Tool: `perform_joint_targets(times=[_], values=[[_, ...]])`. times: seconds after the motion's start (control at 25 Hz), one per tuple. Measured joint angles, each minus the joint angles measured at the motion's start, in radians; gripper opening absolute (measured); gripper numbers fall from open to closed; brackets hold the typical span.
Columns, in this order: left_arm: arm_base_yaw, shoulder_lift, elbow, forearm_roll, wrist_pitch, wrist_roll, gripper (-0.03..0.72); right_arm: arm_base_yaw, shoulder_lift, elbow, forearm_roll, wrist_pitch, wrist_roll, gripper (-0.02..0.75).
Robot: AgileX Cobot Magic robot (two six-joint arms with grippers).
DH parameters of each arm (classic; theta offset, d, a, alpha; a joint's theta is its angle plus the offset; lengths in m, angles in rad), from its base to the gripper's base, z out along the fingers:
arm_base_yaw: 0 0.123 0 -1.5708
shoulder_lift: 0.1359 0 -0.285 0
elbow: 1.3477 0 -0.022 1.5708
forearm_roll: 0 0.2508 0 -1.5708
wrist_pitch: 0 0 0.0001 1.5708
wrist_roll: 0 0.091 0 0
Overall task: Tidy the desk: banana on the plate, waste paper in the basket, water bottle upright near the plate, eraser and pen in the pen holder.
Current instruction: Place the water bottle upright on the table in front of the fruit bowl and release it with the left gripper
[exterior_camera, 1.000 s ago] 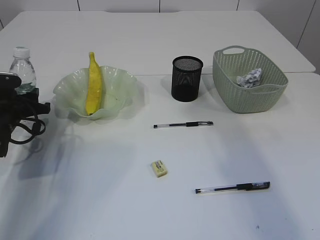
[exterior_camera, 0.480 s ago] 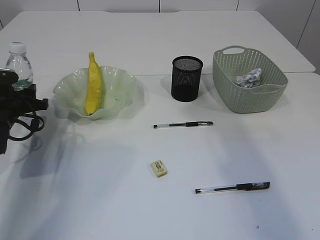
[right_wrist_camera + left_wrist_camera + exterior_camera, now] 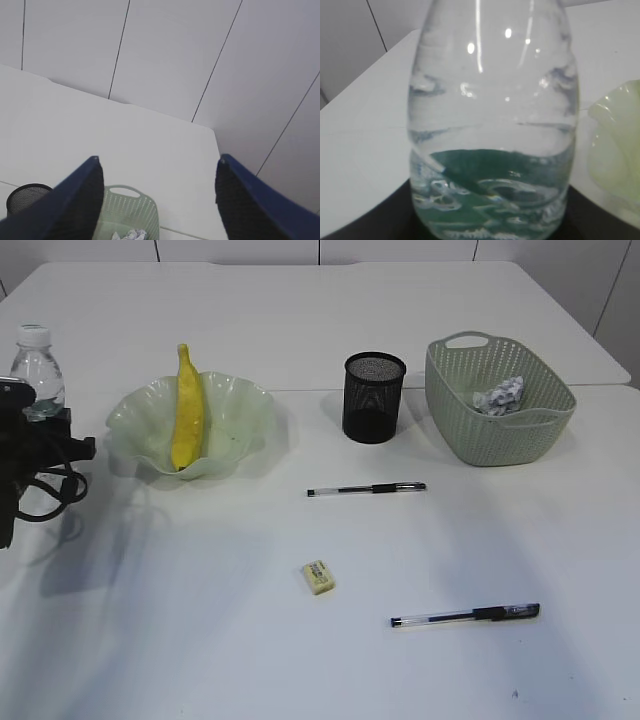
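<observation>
The left end effector [image 3: 30,435] has carried the bottle [image 3: 38,370] slightly up and left and stays clamped on it, upright beside the plate [image 3: 250,405]. The right end effector [image 3: 157,195], high above the basket [image 3: 127,217], stands apart and empty. The bottle is close to the bench [image 3: 200,640] edge; inward there is open room.

White wall panels [image 3: 165,60] with thin dark vertical seams behind desk.
</observation>
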Motion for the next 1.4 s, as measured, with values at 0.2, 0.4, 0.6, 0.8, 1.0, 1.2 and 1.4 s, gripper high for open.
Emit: perform_joint_targets(times=[0.2,0.4,0.6,0.8,1.0,1.2,1.4], values=[[0.009,0.000,0.000,0.000,0.000,0.000,0.377,0.000,0.000,0.000,0.000,0.000,0.000,0.519],[0.016,0.000,0.000,0.016,0.000,0.000,0.377,0.000,0.000,0.000,0.000,0.000,0.000,0.519],[0.016,0.000,0.000,0.073,0.000,0.000,0.377,0.000,0.000,0.000,0.000,0.000,0.000,0.519],[0.016,0.000,0.000,0.085,0.000,0.000,0.377,0.000,0.000,0.000,0.000,0.000,0.000,0.519],[0.016,0.000,0.000,0.085,0.000,0.000,0.377,0.000,0.000,0.000,0.000,0.000,0.000,0.519],[0.016,0.000,0.000,0.085,0.000,0.000,0.377,0.000,0.000,0.000,0.000,0.000,0.000,0.519],[0.016,0.000,0.000,0.085,0.000,0.000,0.377,0.000,0.000,0.000,0.000,-0.006,0.000,0.519]])
